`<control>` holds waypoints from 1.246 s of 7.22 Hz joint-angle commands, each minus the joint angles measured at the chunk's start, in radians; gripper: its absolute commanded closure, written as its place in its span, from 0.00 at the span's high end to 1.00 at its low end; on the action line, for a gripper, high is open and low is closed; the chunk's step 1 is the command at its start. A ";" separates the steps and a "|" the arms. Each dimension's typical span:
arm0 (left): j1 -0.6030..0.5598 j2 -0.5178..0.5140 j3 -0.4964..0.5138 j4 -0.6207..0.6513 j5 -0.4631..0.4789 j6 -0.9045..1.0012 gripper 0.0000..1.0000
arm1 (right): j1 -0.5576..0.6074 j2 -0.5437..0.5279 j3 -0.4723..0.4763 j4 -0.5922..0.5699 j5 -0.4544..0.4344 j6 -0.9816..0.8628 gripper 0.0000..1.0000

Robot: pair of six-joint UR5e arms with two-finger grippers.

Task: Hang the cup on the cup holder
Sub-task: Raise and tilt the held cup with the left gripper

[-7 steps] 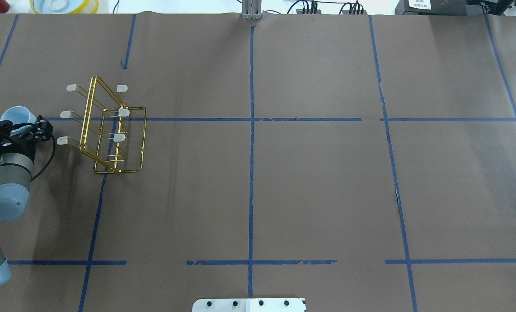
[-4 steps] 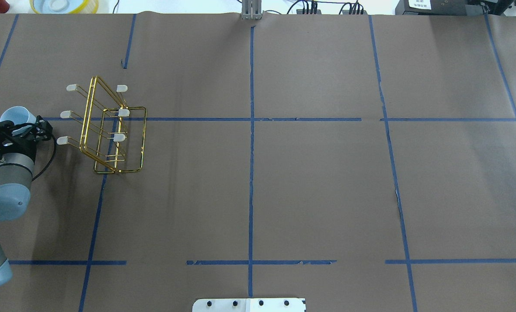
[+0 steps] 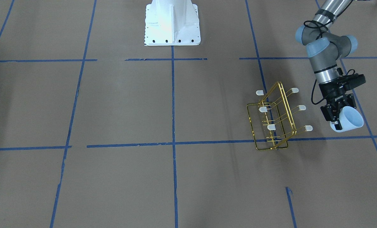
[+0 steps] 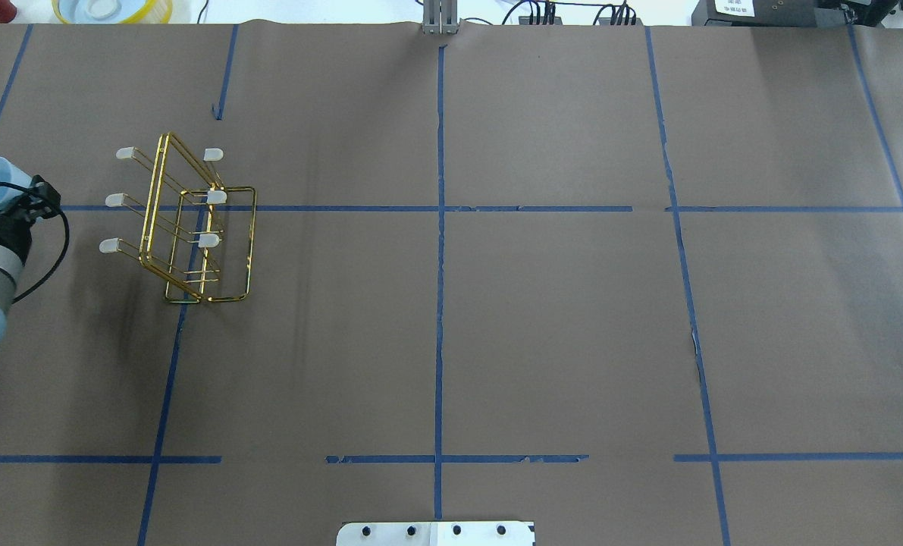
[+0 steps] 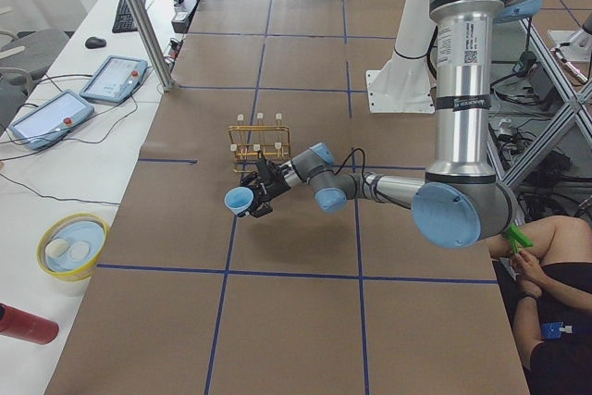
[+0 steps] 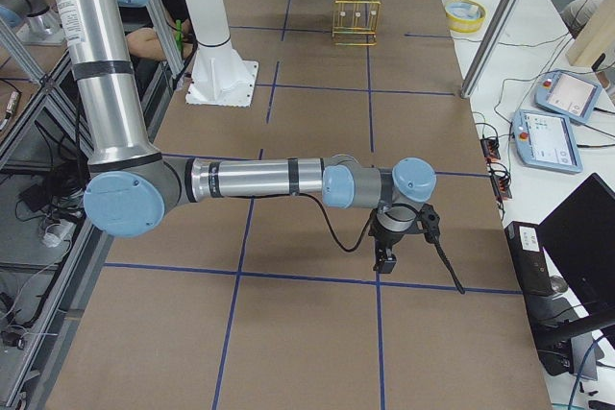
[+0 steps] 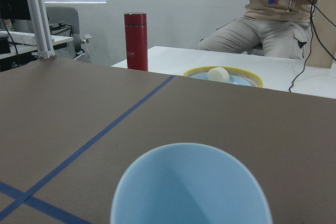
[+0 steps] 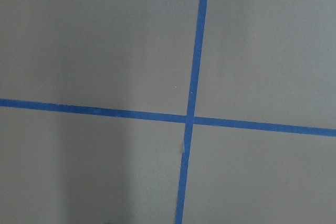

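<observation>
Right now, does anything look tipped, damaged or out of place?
Nothing stands out. The cup holder stands upright, all six prongs bare. The cup is intact in the left gripper, tilted, clear of it.

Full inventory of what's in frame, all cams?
cup holder: 1, gold wire, six white-capped prongs bare, on table
cup: 1, pale blue, tilted, held beside cup holder, not touching it
table: 1, brown paper, blue tape grid
bottle: 1, red, side table
bowl: 1, yellow rim, blue inside, beside bottle
tablets: 2, grey, side table
pedestal: 1, white, robot base
operator: 1, beige clothes, seated past side table
left gripper: 1, black, fingers shut on cup
right gripper: 1, black, over a tape crossing; open
</observation>
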State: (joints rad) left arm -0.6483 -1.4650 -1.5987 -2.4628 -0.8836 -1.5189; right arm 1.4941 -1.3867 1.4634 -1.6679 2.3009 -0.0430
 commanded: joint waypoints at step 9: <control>-0.077 0.192 -0.193 -0.879 -0.196 -0.800 0.00 | 0.000 0.000 0.000 0.000 0.000 0.000 1.00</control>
State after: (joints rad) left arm -0.7295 -1.2714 -1.7886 -3.2889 -1.0798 -2.1218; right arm 1.4941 -1.3867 1.4634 -1.6686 2.3009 -0.0429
